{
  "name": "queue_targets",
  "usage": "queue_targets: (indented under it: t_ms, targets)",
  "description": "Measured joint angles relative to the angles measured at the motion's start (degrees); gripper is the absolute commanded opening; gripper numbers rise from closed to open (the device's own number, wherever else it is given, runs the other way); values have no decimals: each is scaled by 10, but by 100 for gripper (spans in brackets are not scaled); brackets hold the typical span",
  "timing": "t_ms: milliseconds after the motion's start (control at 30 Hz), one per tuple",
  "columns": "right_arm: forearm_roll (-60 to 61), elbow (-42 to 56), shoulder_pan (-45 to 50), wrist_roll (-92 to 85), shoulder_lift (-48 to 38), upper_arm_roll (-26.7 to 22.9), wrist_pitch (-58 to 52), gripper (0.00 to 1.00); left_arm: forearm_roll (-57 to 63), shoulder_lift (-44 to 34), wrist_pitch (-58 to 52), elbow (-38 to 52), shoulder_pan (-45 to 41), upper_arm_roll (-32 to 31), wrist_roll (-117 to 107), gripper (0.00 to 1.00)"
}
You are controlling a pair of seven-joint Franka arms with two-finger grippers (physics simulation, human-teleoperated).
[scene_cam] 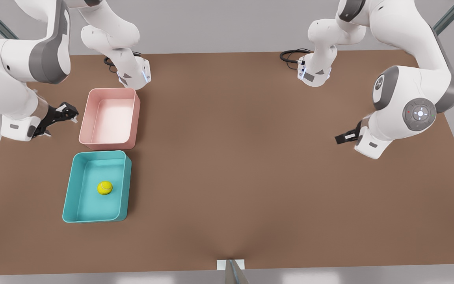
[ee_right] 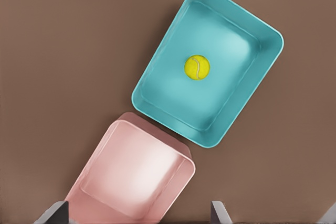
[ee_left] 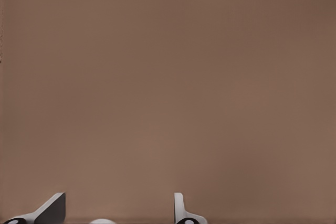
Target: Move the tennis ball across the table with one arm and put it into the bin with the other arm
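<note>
Already the tennis ball [scene_cam: 105, 187] lies inside the teal bin [scene_cam: 70, 193], well apart from the right gripper [scene_cam: 59, 116], spread empty beside the pink tray [scene_cam: 110, 145]; left gripper [ee_left: 118, 208] spread over bare table [ee_left: 168, 77].

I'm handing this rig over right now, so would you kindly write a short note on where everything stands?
Right gripper: open, empty, raised at the front view's left beside the pink tray.
Left gripper: open, empty, waiting over bare table at the front view's right.
Tennis ball: resting on the floor of the teal bin, touching no wall.
Done: ball is in the bin, both arms clear.
Left: nothing apparent; pink tray holds nothing.
</note>
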Motion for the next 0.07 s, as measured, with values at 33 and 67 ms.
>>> queue_targets:
  t_ms: [33,67]
  targets:
    - [1,0,2,18,0,0,-4,100,0,0,-1,0,2,0,1,100]
    - [1,0,4,34,0,0,-8,100,-2,0,-2,0,4,0,2,100]
